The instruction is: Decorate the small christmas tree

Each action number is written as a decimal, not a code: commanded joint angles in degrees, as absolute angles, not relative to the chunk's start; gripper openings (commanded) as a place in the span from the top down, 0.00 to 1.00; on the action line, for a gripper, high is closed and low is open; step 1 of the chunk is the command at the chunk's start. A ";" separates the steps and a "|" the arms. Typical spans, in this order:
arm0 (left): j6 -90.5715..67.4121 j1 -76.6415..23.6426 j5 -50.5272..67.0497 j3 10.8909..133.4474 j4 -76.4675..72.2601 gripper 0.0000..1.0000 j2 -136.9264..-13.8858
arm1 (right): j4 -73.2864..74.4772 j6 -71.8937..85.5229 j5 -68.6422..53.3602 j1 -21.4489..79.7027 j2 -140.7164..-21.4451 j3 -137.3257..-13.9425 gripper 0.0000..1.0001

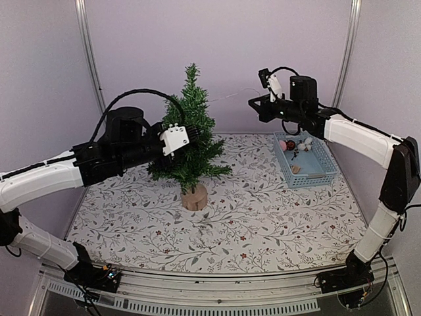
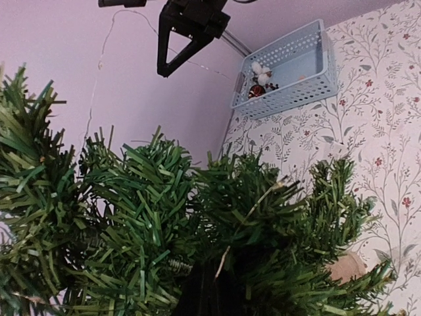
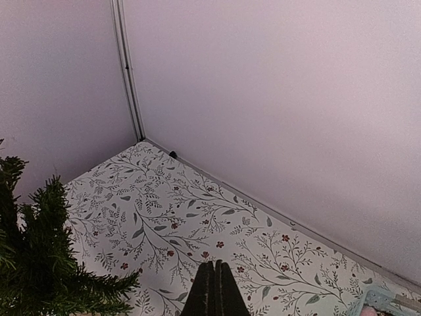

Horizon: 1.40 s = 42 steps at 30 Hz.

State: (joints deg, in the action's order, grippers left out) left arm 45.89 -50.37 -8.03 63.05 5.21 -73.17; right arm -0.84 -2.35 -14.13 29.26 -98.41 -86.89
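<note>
The left arm (image 1: 46,178) leaves its base at the near left corner, folds back at an elbow by the left wall, then reaches across the table toward the middle. This puts the left gripper (image 1: 191,135) deep in the mid-height branches of the small christmas tree (image 1: 192,99). In the left wrist view its dark fingers (image 2: 204,296) stand pressed together among the needles, and I cannot tell whether a twig is caught between them. The tree stands upright on its pale stump (image 1: 195,196), left of the table's centre and toward the back, well apart from the blue basket (image 1: 314,179). The right arm (image 1: 362,138) climbs along the right wall to a high elbow and stretches leftward. It holds the right gripper (image 1: 253,103) in the air above the basket's far left corner, level with the tree's upper half (its own view shows the two fingers (image 3: 214,293) closed tight on each other). A thin pale strand (image 1: 233,94) shows faintly between that gripper and the upper branches. The basket sits at the right rear near the wall, with small ornaments (image 1: 294,146) inside. The floral table cover (image 1: 263,224) lies bare in a broad band in front of the stump and between stump and basket. Pale walls close in on the left, back and right, and a metal rail (image 1: 217,289) runs along the near edge.
</note>
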 commanded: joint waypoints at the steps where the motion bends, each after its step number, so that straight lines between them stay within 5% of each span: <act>1: 46.23 -51.24 -8.76 64.95 7.63 1.00 -74.13 | -1.07 -2.58 -15.09 29.78 -96.43 -86.22 1.00; 16: 43.59 -50.25 -6.93 64.19 7.87 1.00 -74.79 | -3.95 -1.11 -15.47 30.08 -89.23 -72.17 1.00; 37: 41.84 -47.85 -5.54 64.03 9.59 1.00 -75.81 | -4.16 -0.35 -17.17 34.26 -94.27 -66.15 1.00; 42: 41.45 -48.54 -4.95 63.36 9.05 0.92 -73.30 | -3.46 -0.44 -17.20 34.67 -93.71 -67.48 1.00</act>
State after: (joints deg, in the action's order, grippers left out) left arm 42.19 -48.58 -5.41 63.66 6.87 -75.44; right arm -3.77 -0.84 -16.82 34.04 -94.17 -66.48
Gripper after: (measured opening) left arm 0.040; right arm 0.009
